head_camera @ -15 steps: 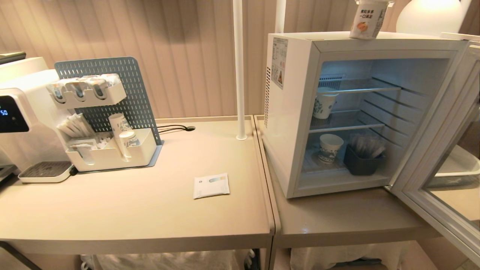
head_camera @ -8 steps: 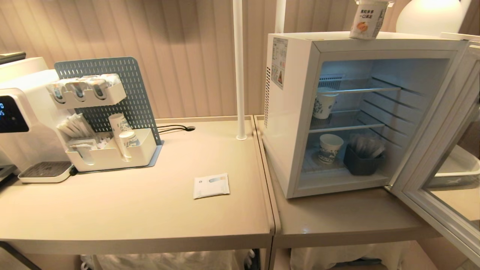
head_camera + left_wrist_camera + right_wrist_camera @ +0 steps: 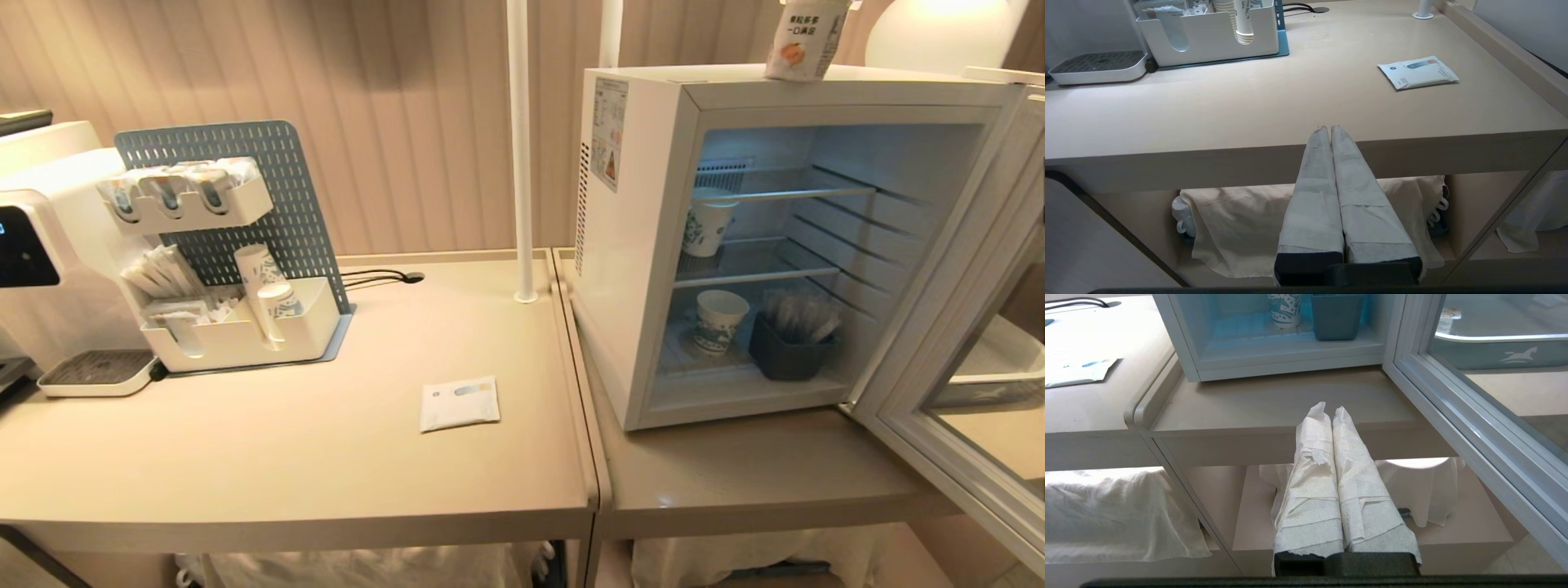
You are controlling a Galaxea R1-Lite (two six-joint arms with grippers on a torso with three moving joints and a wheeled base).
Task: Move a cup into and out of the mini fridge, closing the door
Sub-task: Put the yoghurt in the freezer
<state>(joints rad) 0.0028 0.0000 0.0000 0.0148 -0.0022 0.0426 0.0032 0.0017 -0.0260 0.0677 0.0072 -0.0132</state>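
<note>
Drinks corner: water dispenser, paper-cup organiser, mini fridge on beige tables.

The mini fridge has a smooth, white, faintly glossy shell, with clear glass shelves inside it. Beside the fridge, the door is a pale, smooth frame around a glossy glass pane that mirrors the room. On top of the fridge the cup looks like glossy white plastic with a printed label. The tables under and beside the fridge have a matt beige finish, like laminate. The packet on the table beside the fridge is flat and slightly shiny. Both the left gripper and the right gripper are wrapped in rough, wrinkled white tape or paper. Creased cloth lies under the tables.
</note>
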